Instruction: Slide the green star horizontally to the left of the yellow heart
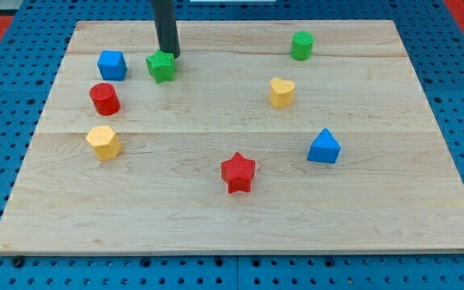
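The green star (161,66) lies near the view's top left of the wooden board. The yellow heart (281,92) lies to the right of centre, lower than the star and well to its right. My tip (170,55) comes down from the view's top and stands right behind the green star, at its upper right edge, touching or almost touching it.
A blue cube (112,64) sits just left of the star, a red cylinder (104,98) and a yellow hexagon (103,142) below it. A green cylinder (301,45) is at top right, a blue triangle block (324,147) at right, a red star (238,172) at bottom centre.
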`<state>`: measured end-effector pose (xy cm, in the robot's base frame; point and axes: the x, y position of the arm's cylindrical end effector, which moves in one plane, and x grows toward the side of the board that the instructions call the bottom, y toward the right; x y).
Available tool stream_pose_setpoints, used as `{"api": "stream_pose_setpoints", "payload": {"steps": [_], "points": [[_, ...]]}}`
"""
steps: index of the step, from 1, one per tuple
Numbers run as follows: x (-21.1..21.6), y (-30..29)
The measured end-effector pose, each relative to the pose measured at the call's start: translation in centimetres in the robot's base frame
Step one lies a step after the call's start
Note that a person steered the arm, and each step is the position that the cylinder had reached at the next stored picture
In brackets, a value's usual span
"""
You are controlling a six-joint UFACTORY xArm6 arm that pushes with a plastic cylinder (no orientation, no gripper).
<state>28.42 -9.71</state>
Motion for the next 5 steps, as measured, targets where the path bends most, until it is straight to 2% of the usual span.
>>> {"api": "stream_pose_setpoints", "payload": {"steps": [1,2,3,5], "points": [[-3.8,0.0],[-1.7,-2.4],[1.5,-1.9],[2.7,-4.2]]}}
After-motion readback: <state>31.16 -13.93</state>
